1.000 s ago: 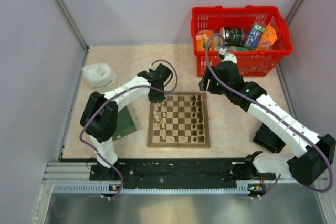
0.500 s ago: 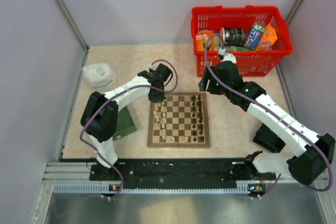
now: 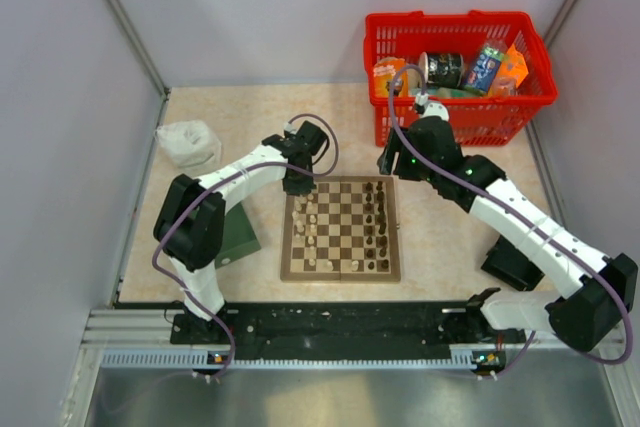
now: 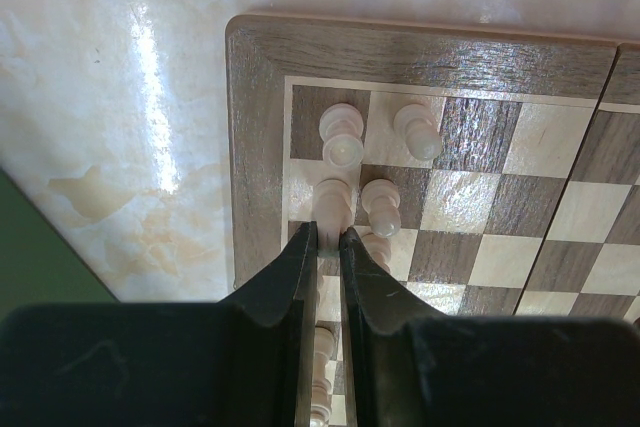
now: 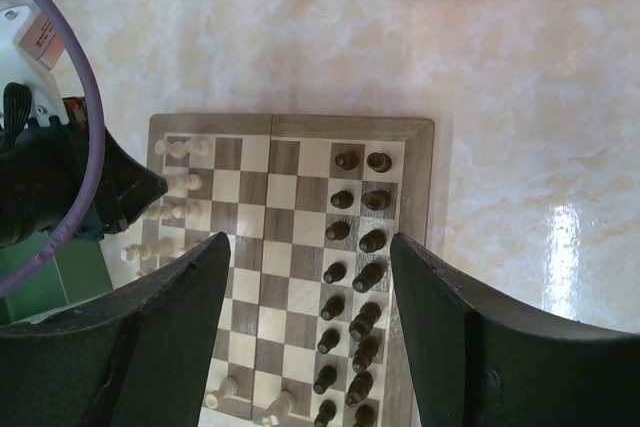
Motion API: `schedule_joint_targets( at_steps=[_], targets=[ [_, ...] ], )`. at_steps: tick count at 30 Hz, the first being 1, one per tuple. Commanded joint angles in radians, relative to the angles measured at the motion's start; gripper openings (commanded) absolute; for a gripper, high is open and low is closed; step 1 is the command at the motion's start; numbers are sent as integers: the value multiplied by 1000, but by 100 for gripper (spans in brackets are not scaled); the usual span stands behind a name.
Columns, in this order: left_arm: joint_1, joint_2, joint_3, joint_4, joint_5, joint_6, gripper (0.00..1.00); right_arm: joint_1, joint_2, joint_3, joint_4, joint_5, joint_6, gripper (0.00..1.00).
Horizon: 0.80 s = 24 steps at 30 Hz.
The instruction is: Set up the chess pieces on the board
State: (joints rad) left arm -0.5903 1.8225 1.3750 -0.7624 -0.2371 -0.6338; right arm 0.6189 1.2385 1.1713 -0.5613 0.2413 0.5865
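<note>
The board (image 3: 345, 224) lies mid-table with cream chess pieces (image 3: 308, 229) along its left side and dark chess pieces (image 3: 377, 227) in two columns on its right. My left gripper (image 4: 328, 237) is at the board's far-left corner, shut on a cream piece (image 4: 334, 199) that stands among other cream pieces (image 4: 342, 135). In the top view this gripper (image 3: 300, 187) is over that corner. My right gripper (image 5: 310, 239) hangs open high above the board (image 5: 286, 209), nothing between its fingers, with the dark pieces (image 5: 352, 277) below. From above, the right gripper (image 3: 392, 163) is near the board's far-right corner.
A red basket (image 3: 452, 123) holding cans and packets stands at the back right, just behind the right arm. A dark green box (image 3: 238, 232) lies left of the board, under the left arm. A white bundle (image 3: 188, 144) sits at the far left. A black block (image 3: 510, 265) sits at the right.
</note>
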Motion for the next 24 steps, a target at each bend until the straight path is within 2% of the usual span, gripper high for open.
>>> schedule_joint_targets(
  at_steps=[1, 24],
  targets=[
    [6, -5, 21, -9, -22, -14, 3, -8, -2, 1, 37, 3, -11, 66],
    [6, -19, 24, -15, -24, -6, 20, -10, -13, -9, 37, -8, -7, 66]
  ],
)
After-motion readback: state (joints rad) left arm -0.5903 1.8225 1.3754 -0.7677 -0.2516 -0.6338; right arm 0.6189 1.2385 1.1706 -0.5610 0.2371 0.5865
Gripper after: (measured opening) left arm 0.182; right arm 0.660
